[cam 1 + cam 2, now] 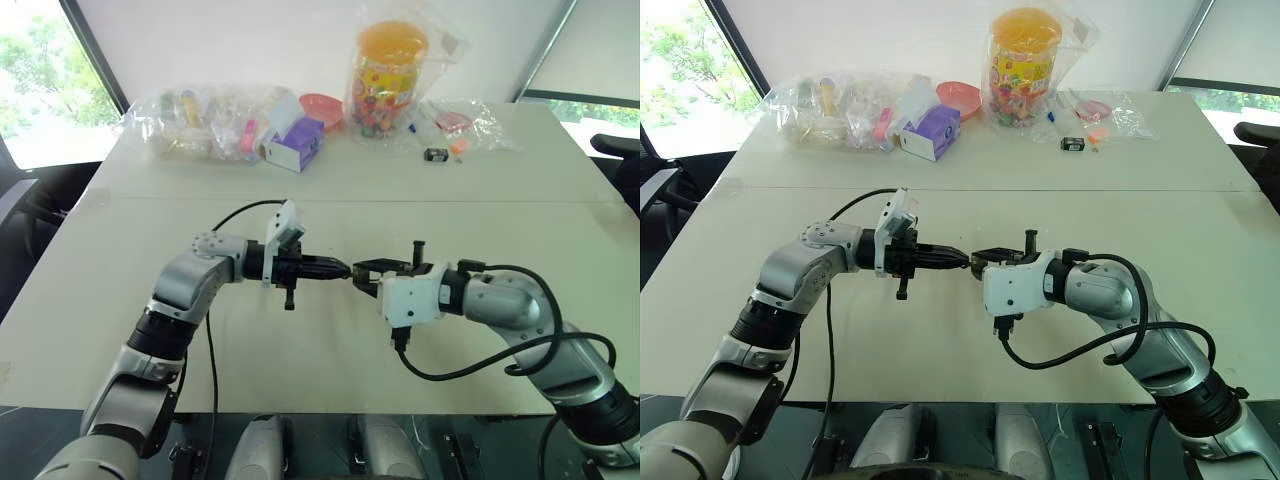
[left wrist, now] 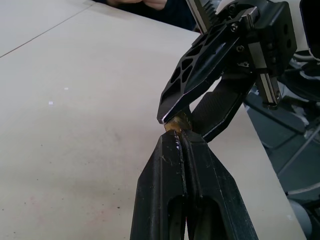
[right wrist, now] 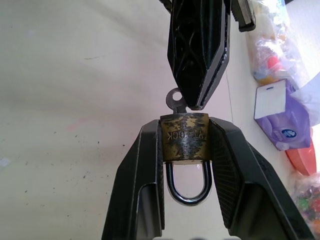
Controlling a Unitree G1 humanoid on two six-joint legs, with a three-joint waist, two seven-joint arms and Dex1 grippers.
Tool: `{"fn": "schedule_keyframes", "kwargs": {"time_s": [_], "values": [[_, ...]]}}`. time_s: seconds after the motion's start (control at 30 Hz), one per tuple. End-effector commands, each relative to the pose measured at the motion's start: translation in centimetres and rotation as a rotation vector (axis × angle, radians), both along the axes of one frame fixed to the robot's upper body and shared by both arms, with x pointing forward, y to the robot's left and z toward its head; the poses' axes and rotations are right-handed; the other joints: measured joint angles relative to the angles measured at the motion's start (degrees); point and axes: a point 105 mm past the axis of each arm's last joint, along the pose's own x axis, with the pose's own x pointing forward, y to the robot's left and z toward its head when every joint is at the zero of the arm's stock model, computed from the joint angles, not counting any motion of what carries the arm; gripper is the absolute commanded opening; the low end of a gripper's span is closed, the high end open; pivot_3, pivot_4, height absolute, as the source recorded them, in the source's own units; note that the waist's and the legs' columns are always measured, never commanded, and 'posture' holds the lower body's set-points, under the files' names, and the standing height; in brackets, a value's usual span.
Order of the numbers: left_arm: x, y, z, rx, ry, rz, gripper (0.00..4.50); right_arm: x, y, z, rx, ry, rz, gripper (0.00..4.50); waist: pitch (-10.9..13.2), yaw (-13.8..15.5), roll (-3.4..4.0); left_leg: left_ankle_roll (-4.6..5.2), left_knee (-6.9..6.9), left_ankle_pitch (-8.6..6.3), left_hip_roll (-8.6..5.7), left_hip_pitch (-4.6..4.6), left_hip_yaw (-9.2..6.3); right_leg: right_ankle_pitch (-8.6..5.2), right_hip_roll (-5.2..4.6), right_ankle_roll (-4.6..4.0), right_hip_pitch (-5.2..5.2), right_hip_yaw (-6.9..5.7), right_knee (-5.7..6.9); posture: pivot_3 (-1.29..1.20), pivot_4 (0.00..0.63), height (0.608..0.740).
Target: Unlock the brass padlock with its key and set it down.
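The brass padlock (image 3: 184, 137) hangs above the table's middle, clamped by its sides in my right gripper (image 3: 184, 126). Its silvery shackle (image 3: 186, 192) loops back toward the wrist and looks closed. A small silvery key (image 3: 176, 99) stands in the lock's end opposite the shackle. My left gripper (image 2: 179, 136) comes in from the opposite side and is shut just beside the key's head, tip to tip with the right gripper (image 1: 362, 270). In the left wrist view only a sliver of the brass padlock (image 2: 176, 123) shows between the two sets of fingers.
Along the table's far edge lie clear plastic bags of small items (image 1: 200, 125), a purple tissue box (image 1: 295, 143), a pink bowl (image 1: 322, 108), a bagged candy jar (image 1: 388, 75) and a small black object (image 1: 435, 155). Bare tabletop (image 1: 330, 360) lies under both hands.
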Motion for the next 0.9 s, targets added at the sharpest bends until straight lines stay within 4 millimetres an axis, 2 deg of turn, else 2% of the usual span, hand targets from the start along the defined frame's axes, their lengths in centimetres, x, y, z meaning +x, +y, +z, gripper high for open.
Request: {"fn": "schedule_keyframes", "kwargs": {"time_s": [0.03,0.17,0.3,0.43,0.63,0.83,0.9], "values": [[-0.9,-0.4,-0.2,0.016,-0.08,-0.043,0.05,0.1,0.1,2.8,0.06,-0.082,-0.005,0.7,0.0,0.0,0.0,0.0,0.0,0.0,0.0,0.0,0.0,0.0,0.0,0.0,0.0,0.0,0.0,0.0,0.15,0.735],[-1.0,-0.5,0.0,0.003,-0.206,-0.028,0.05,0.3,-0.1,3.2,0.119,-0.029,-0.036,0.7,0.0,0.01,0.0,0.0,0.0,0.0,0.01,0.0,0.0,0.0,-0.03,0.0,0.0,0.01,0.0,0.0,0.15,0.735],[-0.7,-0.6,0.4,-0.029,-0.418,0.01,0.05,0.6,-0.3,3.6,0.206,0.056,-0.084,0.7,0.0,0.1,0.0,0.0,0.0,0.0,0.01,0.0,0.0,0.0,-0.11,0.0,0.0,0.01,0.0,0.0,0.15,0.735],[-1.5,-0.6,1.3,-0.07,-0.741,-0.031,0.05,1.1,-0.8,3.7,0.224,0.1,-0.119,0.7,0.0,0.1,0.0,0.0,0.0,0.0,0.01,0.0,0.0,0.0,-0.13,0.0,0.0,0.01,-0.01,0.0,0.15,0.735],[-1.3,-0.4,1.8,-0.114,-0.856,-0.033,0.05,1.4,-1.1,3.7,0.228,0.114,-0.13,0.7,0.0,0.07,0.0,0.01,-0.01,0.0,0.01,0.0,0.0,0.0,-0.12,0.0,0.0,0.0,-0.01,0.0,0.15,0.735],[0.2,-0.2,2.5,-0.167,-0.608,0.085,0.05,1.6,-1.1,3.8,0.227,0.116,-0.128,0.7,0.0,0.05,0.0,0.01,0.0,0.0,0.0,-0.01,0.0,0.01,-0.06,0.01,0.01,-0.02,-0.01,0.0,0.15,0.735],[0.8,-0.1,2.7,-0.189,-0.445,0.138,0.05,1.6,-1.0,3.9,0.226,0.115,-0.127,0.7,0.0,-0.04,0.0,0.02,0.0,-0.01,0.01,-0.01,0.0,0.01,-0.03,0.01,0.0,-0.02,0.0,0.0,0.15,0.735]]}}
